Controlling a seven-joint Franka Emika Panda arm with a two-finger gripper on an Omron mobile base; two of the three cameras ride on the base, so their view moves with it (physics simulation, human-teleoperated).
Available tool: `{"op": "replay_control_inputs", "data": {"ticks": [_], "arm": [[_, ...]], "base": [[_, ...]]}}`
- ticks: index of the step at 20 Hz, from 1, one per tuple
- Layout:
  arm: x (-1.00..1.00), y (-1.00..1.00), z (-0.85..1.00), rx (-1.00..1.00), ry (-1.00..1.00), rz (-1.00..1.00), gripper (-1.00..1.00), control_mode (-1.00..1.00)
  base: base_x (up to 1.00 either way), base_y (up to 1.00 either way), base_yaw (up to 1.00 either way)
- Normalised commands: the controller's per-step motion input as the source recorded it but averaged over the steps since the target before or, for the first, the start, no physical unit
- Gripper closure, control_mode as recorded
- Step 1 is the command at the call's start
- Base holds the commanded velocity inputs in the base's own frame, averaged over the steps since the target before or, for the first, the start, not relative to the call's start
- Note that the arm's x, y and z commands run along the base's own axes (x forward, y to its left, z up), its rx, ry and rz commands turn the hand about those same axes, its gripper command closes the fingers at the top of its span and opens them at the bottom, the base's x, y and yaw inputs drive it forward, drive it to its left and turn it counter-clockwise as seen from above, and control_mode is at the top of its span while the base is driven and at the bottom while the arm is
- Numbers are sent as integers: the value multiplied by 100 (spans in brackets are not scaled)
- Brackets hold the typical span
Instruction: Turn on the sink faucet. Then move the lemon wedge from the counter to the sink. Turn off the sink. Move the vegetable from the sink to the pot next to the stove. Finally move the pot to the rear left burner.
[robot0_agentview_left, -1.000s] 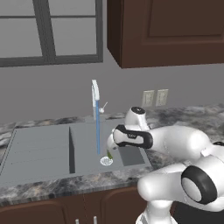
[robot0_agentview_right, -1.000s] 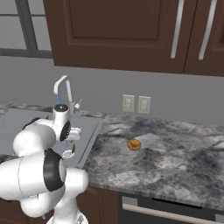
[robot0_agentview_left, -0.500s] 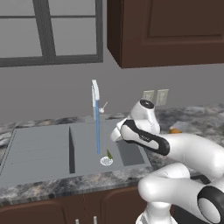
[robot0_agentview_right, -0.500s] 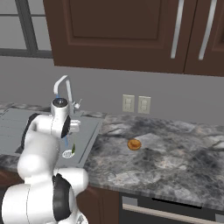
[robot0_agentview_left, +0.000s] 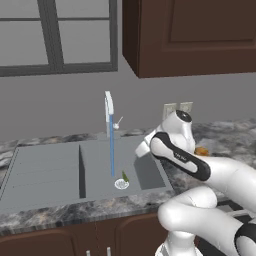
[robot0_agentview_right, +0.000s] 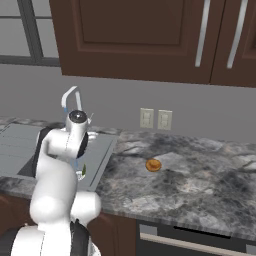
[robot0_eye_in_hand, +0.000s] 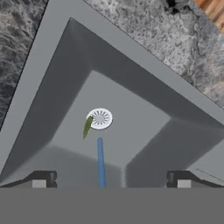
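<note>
- The lemon wedge (robot0_eye_in_hand: 88, 127) lies on the floor of the sink (robot0_eye_in_hand: 144, 131), a little left of centre in the hand view, its upper tip touching the left rim of the round drain (robot0_eye_in_hand: 99, 118).
- In the left base view the lemon wedge (robot0_agentview_left: 124, 176) sits just above and right of the drain (robot0_agentview_left: 121, 184), low in the right basin of the sink (robot0_agentview_left: 50, 170); in the right base view it shows as a small green sliver (robot0_agentview_right: 84, 171) beside the arm.
- Its long axis runs nearly up and down the hand view, leaning slightly to the right at the top.
- A thin blue stream of water (robot0_eye_in_hand: 101, 162) falls just right of the wedge and below the drain; in the left base view the water (robot0_agentview_left: 111, 145) drops from the sink faucet (robot0_agentview_left: 108, 107), so the tap looks to be running.
- The gripper (robot0_eye_in_hand: 110, 180) hangs over this basin with its fingertips (robot0_eye_in_hand: 39, 179) spread wide at the bottom corners of the hand view, nothing between them.
- The wedge lies above the fingers in that view, nearer the left tip than the right.
- Judging by this, the wedge is already delivered, and the coming move goes right toward the small orange object, away from the small faucet lever (robot0_agentview_left: 118, 121), which sits at the upper left of the hand in the left base view, well above the basin floor.
- The dark marbled counter (robot0_agentview_right: 190, 180) runs to the right, carrying a small orange object (robot0_agentview_right: 153, 165).
</note>
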Motion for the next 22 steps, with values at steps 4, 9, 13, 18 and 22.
{"op": "replay_control_inputs", "data": {"ticks": [4, 9, 13, 18, 22], "arm": [[38, -29, 0, 16, -2, 10, -100, -100], [50, -20, 0, 16, -7, 15, -100, -100], [11, -10, 0, 7, -8, 18, -100, -100], [13, 0, 2, 0, -16, 21, -100, -100], [12, 0, 0, -4, -24, 18, -100, -100]], "base": [[0, 0, 0], [0, 0, 0], [0, 0, 0], [0, 0, 0], [0, 0, 0]]}}
